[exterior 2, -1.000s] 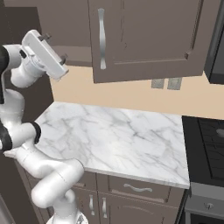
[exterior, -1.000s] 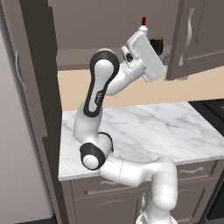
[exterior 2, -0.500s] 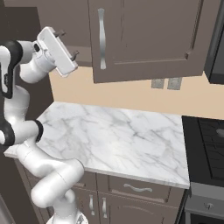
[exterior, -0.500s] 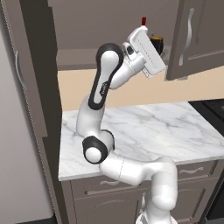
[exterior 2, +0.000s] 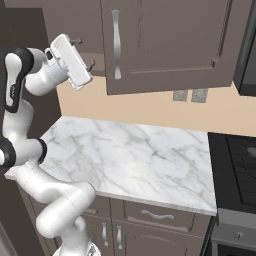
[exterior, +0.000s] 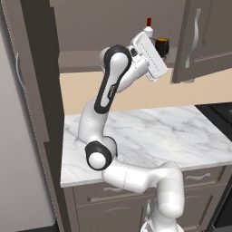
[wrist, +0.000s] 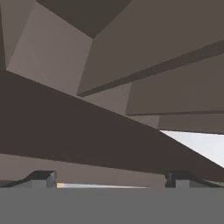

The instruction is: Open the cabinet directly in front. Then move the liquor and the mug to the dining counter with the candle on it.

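Cabinet (exterior: 113, 27) open at upper centre of the left base view, its door swung partly out at the right edge, presumably to free the shelf for reaching. Liquor (exterior: 148, 28) and mug (exterior: 161, 45) side by side on that shelf, upper centre-right, partly hidden behind the white hand; mug just right of the bottle. Cabinet door (exterior 2: 165, 40) partly open across the top of the right base view, wavy handle (exterior 2: 116, 44) vertical. Gripper (exterior 2: 84, 51) raised to shelf height at upper left of the right base view, likely lined up for a first pick. Fingers (wrist: 43, 177) set well apart at the bottom of the hand view, nothing between them. Marble worktop (exterior 2: 130, 155) below, mid-frame. Neither item lifted yet; dining counter and candle not to be made out.
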Available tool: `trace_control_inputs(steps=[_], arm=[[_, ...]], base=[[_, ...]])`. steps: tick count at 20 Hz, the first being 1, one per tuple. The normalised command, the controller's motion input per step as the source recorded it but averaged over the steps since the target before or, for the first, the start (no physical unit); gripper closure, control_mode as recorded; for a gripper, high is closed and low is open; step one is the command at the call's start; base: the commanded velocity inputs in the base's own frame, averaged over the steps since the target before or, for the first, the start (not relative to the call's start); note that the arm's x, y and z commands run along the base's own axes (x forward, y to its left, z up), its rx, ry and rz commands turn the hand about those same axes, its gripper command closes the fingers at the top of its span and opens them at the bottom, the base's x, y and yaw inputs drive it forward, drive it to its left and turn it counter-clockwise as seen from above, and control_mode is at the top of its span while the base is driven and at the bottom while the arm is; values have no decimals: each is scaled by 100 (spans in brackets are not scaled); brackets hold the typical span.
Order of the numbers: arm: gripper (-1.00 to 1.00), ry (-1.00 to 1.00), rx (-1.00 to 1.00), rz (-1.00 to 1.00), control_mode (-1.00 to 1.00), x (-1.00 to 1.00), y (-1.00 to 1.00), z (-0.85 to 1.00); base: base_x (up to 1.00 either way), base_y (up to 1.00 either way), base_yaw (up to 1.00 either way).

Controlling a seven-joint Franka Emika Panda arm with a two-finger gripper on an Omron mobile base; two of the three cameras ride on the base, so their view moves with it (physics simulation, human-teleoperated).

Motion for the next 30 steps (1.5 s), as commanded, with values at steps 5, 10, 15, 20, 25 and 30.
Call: trace_control_inputs(steps=[5,10,15,20,25,30], arm=[[-100,3,22,-1,-100,42,29,5],[-100,1,22,0,-100,39,11,10],[-100,0,20,-1,-100,42,0,12],[-100,0,20,-2,-100,48,1,10],[-100,0,19,-2,-100,46,0,11],[-100,0,20,0,-100,13,0,22]], base=[[0,0,0],[0,0,0],[0,0,0],[0,0,0],[0,0,0],[0,0,0]])
